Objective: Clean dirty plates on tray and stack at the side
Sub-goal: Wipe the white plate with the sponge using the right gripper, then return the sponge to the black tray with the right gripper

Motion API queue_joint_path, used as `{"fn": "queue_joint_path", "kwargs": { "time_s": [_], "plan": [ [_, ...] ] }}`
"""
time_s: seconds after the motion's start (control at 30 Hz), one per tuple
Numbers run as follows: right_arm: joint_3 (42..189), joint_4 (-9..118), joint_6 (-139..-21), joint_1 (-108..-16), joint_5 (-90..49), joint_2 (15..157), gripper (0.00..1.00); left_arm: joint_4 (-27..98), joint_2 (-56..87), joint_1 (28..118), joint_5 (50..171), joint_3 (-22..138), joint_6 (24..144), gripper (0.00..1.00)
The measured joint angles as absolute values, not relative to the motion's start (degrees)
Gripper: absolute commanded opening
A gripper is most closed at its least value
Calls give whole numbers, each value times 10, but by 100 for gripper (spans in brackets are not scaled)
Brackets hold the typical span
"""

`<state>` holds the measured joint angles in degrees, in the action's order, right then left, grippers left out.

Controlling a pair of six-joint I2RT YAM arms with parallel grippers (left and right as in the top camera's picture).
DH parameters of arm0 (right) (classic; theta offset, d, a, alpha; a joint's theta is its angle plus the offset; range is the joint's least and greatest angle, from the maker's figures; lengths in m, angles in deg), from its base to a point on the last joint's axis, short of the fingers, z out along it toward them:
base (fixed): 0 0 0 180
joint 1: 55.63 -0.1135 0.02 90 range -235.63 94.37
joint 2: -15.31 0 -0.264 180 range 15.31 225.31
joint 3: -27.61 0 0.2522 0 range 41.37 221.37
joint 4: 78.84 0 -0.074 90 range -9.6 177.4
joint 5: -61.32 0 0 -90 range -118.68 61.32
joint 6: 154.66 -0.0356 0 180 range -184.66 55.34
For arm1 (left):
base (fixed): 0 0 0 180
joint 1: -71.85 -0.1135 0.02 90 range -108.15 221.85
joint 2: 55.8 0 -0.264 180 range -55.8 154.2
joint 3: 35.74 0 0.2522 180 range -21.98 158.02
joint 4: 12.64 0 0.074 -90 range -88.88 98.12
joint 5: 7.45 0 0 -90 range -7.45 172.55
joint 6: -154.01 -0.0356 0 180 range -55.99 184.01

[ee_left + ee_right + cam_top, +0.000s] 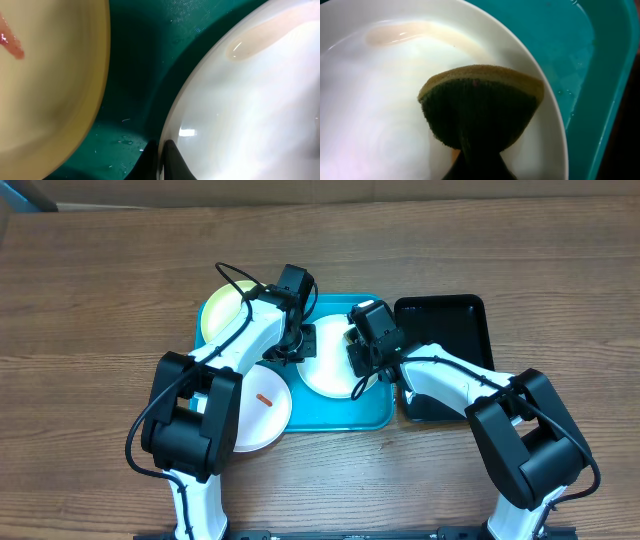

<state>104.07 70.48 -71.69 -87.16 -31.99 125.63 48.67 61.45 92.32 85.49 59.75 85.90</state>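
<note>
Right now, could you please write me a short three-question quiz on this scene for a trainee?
1. True or false: the right gripper presses a sponge onto the white plate.
2. What are the left gripper jaws shut on? A the yellow-green plate; B the white plate's rim; C the tray's rim.
3. What colour is the smear on the second white plate, beside the left arm?
Key: 1 true; 2 B; 3 orange.
</note>
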Motion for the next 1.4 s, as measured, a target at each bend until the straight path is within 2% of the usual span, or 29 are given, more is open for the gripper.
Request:
{"fn": "queue_joint_path", "kwargs": {
  "time_s": [0.23,0.43,0.7,0.87,1.1,1.4],
  "plan": [
    [1042,704,-717,-865,-258,1256,4,487,614,923,855,598,859,4],
    [1045,704,-718,-843,-150,1262,4,487,614,923,855,598,859,4],
    [1100,678,-727,-760,112,1277,4,487,614,923,855,598,859,4],
    [1137,632,-734,-689,192,1247,4,488,614,923,855,598,859,4],
    [1141,515,-730,-602,185,1221,4,488,614,923,855,598,859,4],
    [1141,419,-723,-567,-49,1221,4,488,614,923,855,598,859,12]
  ]
}}
